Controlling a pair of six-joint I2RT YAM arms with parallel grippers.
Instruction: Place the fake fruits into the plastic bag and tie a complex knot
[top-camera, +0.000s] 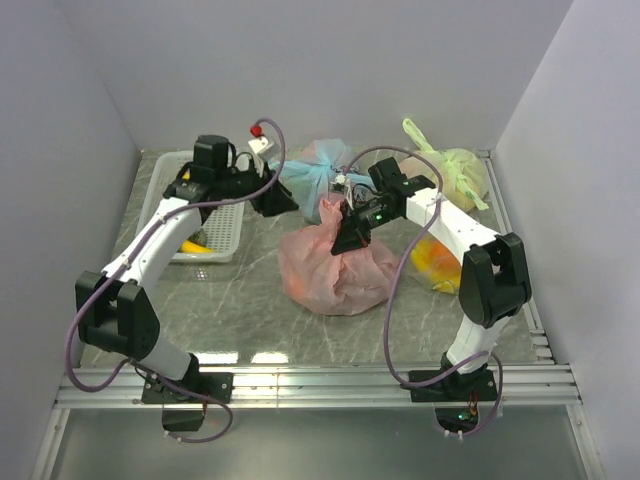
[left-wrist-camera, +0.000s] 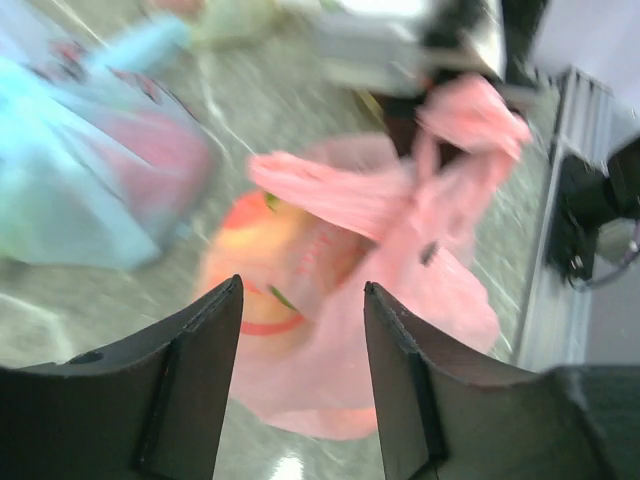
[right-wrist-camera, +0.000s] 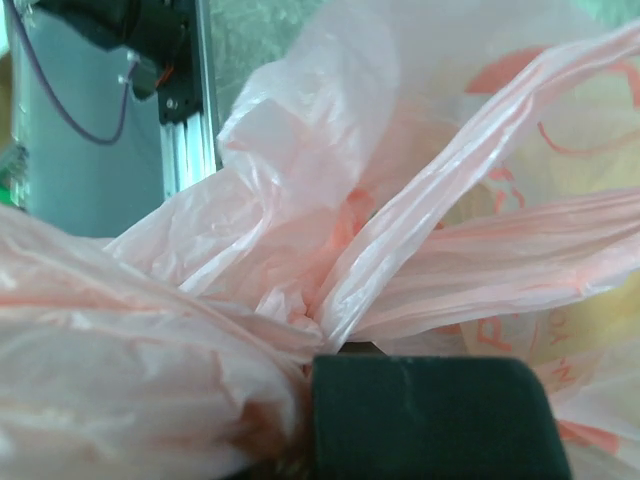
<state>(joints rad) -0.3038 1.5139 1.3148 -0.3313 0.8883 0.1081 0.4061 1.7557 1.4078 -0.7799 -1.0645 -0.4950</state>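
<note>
The pink plastic bag (top-camera: 335, 268) lies bulging at the table's middle. Fake fruits show as yellow-orange shapes through its side (left-wrist-camera: 262, 262). My right gripper (top-camera: 350, 235) is shut on the gathered pink handles at the bag's top. In the right wrist view pink plastic fills the frame; the handles meet in a twisted knot (right-wrist-camera: 322, 305) just above my one visible finger pad (right-wrist-camera: 430, 415), and the other finger is hidden by plastic. My left gripper (top-camera: 280, 200) is open and empty, apart from the bag on its far left; its view is blurred, with the bag (left-wrist-camera: 420, 300) beyond the fingertips.
A white basket (top-camera: 160, 185) at the left holds a yellow banana (top-camera: 195, 245). A knotted light blue bag (top-camera: 315, 170) sits behind the pink one. A pale green bag (top-camera: 455, 170) is at the back right. Another bag with orange-yellow fruit (top-camera: 435, 262) lies under the right arm.
</note>
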